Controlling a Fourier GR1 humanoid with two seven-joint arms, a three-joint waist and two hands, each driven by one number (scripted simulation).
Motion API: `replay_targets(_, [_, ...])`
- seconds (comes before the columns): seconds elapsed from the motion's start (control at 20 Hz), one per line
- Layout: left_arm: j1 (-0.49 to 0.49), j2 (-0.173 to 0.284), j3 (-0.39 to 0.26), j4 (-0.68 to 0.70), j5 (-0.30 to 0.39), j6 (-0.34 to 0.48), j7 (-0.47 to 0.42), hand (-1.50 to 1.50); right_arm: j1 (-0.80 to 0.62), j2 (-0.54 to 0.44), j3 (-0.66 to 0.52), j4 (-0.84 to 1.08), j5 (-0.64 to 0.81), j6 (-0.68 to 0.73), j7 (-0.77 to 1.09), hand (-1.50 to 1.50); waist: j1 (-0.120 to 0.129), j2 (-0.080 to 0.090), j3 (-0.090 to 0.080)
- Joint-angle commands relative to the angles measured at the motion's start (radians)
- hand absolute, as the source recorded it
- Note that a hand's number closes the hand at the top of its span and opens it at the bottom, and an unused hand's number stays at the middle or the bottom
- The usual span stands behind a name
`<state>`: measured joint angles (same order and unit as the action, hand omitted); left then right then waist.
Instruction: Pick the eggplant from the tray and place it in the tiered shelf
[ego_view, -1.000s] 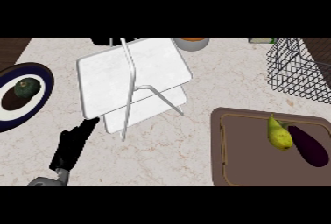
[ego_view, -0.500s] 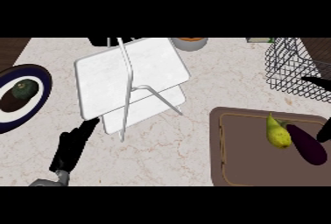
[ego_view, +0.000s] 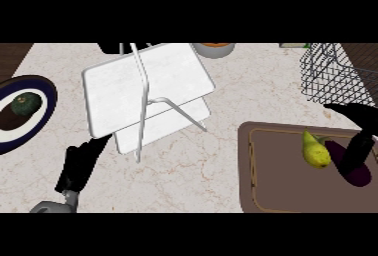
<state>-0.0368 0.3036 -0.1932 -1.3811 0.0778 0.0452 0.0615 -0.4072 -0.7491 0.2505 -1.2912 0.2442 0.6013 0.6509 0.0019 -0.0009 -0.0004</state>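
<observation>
The robot's left hand, black with straight fingers held close together, shows in the lower left of the frame, its fingertips pointing up and slightly right. Its grey wrist and a short piece of grey forearm show just below it, at the bottom edge. The robot's right hand, also black, enters from the right edge at mid-height, with one finger stretched toward the upper left and others hanging downward, spread apart. No right forearm is visible.
</observation>
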Motion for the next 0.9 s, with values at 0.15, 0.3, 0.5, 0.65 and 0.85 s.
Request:
replay_targets(0.15, [0.040, -0.012, 0.032, 0.000, -0.022, -0.038, -0.021, 0.00, 0.091, 0.027, -0.045, -0.104, 0.095, 0.028, 0.068, -1.50, -0.004, -0.001, 0.000])
replay_targets(0.3, [0.026, -0.036, 0.036, 0.016, -0.041, -0.026, -0.019, 0.00, 0.158, 0.047, -0.025, -0.144, 0.168, -0.018, 0.035, -1.50, -0.008, -0.001, 0.000])
replay_targets(0.5, [0.037, -0.053, 0.047, 0.015, -0.083, -0.038, -0.044, 0.00, 0.100, 0.103, -0.072, -0.105, 0.233, 0.033, 0.057, -1.50, -0.001, 0.000, 0.000])
replay_targets(0.65, [-0.011, -0.020, 0.108, 0.087, -0.053, -0.094, -0.064, 0.00, 0.099, 0.076, -0.080, 0.022, 0.304, 0.005, -0.082, -1.50, 0.001, 0.002, 0.000])
replay_targets(0.85, [0.095, -0.069, 0.050, -0.047, -0.094, -0.059, -0.011, 0.00, 0.085, 0.147, -0.046, 0.025, 0.369, 0.015, -0.040, -1.50, 0.007, 0.001, 0.001])
